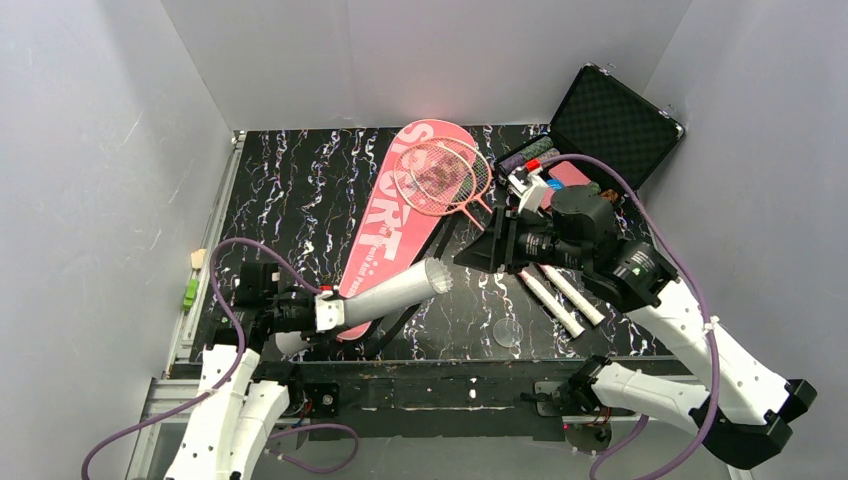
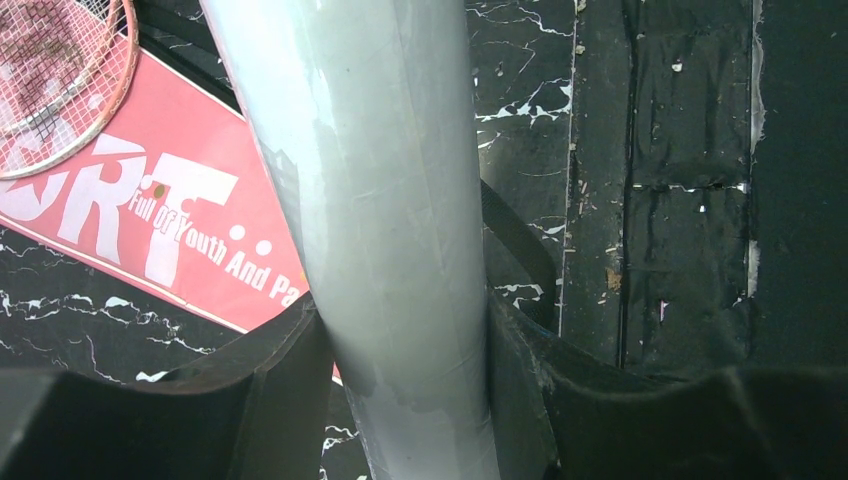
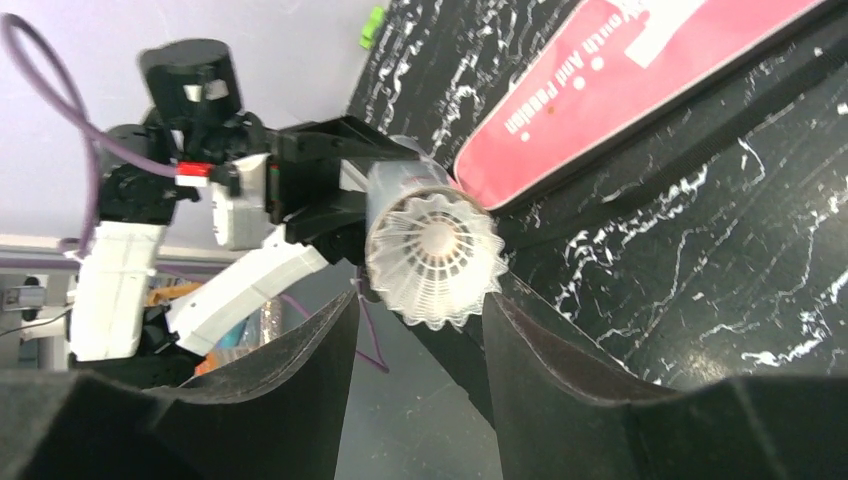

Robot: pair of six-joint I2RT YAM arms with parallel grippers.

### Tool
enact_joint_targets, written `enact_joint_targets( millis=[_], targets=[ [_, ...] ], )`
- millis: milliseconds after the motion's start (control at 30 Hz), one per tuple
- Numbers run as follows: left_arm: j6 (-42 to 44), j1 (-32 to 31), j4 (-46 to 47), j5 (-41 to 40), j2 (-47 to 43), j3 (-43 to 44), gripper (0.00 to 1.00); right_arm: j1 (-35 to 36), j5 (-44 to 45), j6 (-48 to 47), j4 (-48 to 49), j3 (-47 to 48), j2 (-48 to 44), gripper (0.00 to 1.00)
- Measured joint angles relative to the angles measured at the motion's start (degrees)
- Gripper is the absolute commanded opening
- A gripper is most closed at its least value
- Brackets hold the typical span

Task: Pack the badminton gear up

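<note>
My left gripper (image 1: 335,312) (image 2: 400,330) is shut on the long white-grey tube (image 1: 390,292) (image 2: 380,200) and holds it tilted, its mouth pointing right. A white feather shuttlecock (image 3: 432,258) sits in the tube's mouth (image 1: 437,275), skirt outward. My right gripper (image 1: 470,255) (image 3: 415,310) is open and empty, its fingertips just short of that shuttlecock. Two pink-framed rackets (image 1: 440,175) (image 2: 50,80) lie with their heads on the pink "SPORT" bag (image 1: 395,220) (image 2: 150,220) (image 3: 620,80). Their white handles (image 1: 555,295) show under my right arm.
An open black case (image 1: 610,115) with patterned rolls stands at the back right. A clear round lid (image 1: 507,332) lies near the front edge. A small green piece (image 1: 190,292) sits on the left rail. Grey walls close in on all sides.
</note>
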Motion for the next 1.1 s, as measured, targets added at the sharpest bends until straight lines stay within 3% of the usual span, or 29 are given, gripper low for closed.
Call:
enact_joint_targets(
  millis=[333,900,1033,1100],
  targets=[
    [-0.68,-0.02,-0.22,0.52,-0.37,0.59,0.0,-0.33,-0.31,-0.2,-0.87,-6.84,5.9,0.59],
    [-0.92,-0.02,-0.44,0.52,-0.31,0.96,0.0,4.68,-0.22,0.33,3.96,-7.37,12.02,0.59],
    [-0.92,-0.02,-0.81,0.48,-0.31,0.96,0.0,6.62,0.31,0.74,5.25,-7.34,14.27,0.63],
    [-0.87,-0.02,-0.85,0.44,-0.31,0.96,0.0,7.13,0.63,0.9,5.51,-7.19,15.26,0.72]
  ],
)
